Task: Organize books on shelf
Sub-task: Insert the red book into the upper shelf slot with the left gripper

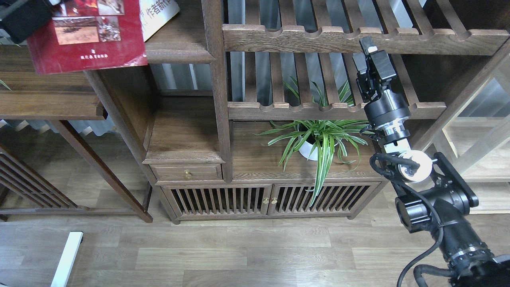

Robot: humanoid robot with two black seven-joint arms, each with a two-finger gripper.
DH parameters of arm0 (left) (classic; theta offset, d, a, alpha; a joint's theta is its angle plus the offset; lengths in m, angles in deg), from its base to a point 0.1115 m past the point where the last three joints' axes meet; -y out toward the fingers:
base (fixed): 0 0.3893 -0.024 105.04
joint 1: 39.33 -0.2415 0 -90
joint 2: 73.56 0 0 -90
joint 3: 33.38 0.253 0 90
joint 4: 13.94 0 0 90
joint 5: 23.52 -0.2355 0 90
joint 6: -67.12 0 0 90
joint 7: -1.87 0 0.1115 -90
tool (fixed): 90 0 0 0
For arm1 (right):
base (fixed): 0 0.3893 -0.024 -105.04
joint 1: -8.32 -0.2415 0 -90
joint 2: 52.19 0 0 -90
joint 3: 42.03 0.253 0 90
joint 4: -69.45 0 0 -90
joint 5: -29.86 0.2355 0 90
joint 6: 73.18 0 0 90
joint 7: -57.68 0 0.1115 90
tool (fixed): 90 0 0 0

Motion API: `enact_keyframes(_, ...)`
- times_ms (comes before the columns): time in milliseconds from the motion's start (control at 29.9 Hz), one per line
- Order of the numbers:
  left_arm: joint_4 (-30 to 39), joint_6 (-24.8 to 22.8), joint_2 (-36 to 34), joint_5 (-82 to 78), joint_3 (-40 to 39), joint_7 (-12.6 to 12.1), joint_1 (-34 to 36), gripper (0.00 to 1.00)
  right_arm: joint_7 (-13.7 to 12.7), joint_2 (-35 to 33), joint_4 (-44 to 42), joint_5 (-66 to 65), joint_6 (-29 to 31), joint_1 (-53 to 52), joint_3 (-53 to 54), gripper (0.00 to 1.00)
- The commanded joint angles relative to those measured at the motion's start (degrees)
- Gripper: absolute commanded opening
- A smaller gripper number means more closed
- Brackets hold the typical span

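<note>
The right arm (434,207) rises from the lower right corner, bent at its joints. Its gripper (369,52) points upward, fingers spread. The left gripper (24,16) shows only partly at the top-left corner
</note>
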Motion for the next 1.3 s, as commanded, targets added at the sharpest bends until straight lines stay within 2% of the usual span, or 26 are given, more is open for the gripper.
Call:
enact_keyframes(0, -3.23, 0.01, 0.06, -0.70, 0.10, 0.02, -0.02, 0.12, -0.01, -0.13, -0.04, 0.00, 0.00, -0.16, -0.61, 0.74)
enact_keyframes(267, -4.03, 0.01, 1.81, -3.86, 0.45, 0.02, 0.86, 0.11, -0.01, 0.13, -0.22, -0.35, 0.00, -0.87, -2.28, 0.74)
enact_keyframes(401, -4.47, 0.40, 6.38, -6.48, 0.98, 0.02, 4.63, 0.10, -0.01, 0.22, -0.22, -0.35, 0.00, -0.95, -2.64, 0.74)
enact_keyframes(535, -5.43, 3.84, 9.46, -10.62, 1.15, -0.25, 7.27, 0.10, -0.01, 0.22, -0.22, -0.35, 0.00, -0.96, -2.64, 0.74)
enact_keyframes(702, -5.70, 4.98, 10.61, -11.33, 1.24, -3.41, 8.15, 0.10, -0.01, -0.04, -0.31, -0.26, 0.00, -1.04, -2.20, 0.74)
enact_keyframes(903, -6.93, 7.70, 10.96, -11.77, 1.50, -3.50, 9.03, 0.10, -0.01, -0.04, -0.22, -0.26, 0.00, -0.96, -2.02, 0.74)
enact_keyframes(1271, -8.60, 14.91, 17.10, -17.13, 3.00, -3.94, 12.54, 0.11, -0.01, -0.13, -0.22, -0.26, 0.00, -1.04, -2.11, 0.74)
